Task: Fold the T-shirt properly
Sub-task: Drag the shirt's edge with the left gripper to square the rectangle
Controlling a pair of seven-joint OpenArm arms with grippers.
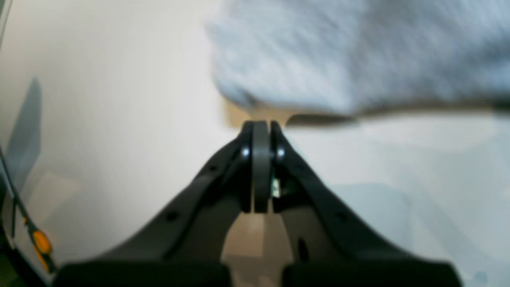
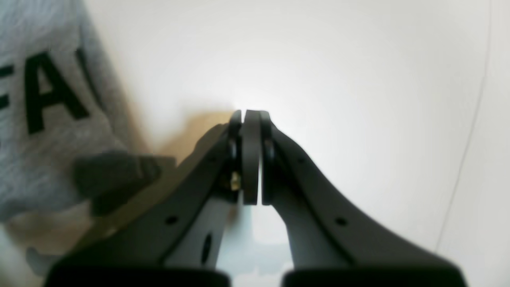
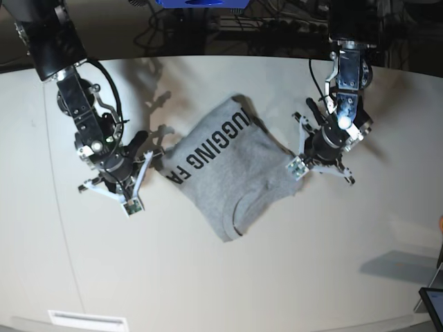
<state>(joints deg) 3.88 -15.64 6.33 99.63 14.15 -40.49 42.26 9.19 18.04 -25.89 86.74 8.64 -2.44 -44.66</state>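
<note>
The grey T-shirt (image 3: 228, 166) lies crumpled and partly folded mid-table, black lettering facing up. My left gripper (image 3: 297, 168) is shut and empty, with its tips at the shirt's right edge. In the left wrist view the gripper (image 1: 261, 123) sits just short of the shirt's plain hem (image 1: 358, 56). My right gripper (image 3: 131, 205) is shut and empty over bare table, a little left of the shirt's lettered corner. In the right wrist view the gripper (image 2: 249, 113) points at bare table, with the lettered cloth (image 2: 48, 119) off to its left.
The white table (image 3: 208, 277) curves away at its far edge, with cables and dark gear behind it. An orange-handled tool (image 1: 40, 243) lies by the table edge. A dark screen corner (image 3: 432, 301) sits front right. A white label (image 3: 86, 319) is at the front left.
</note>
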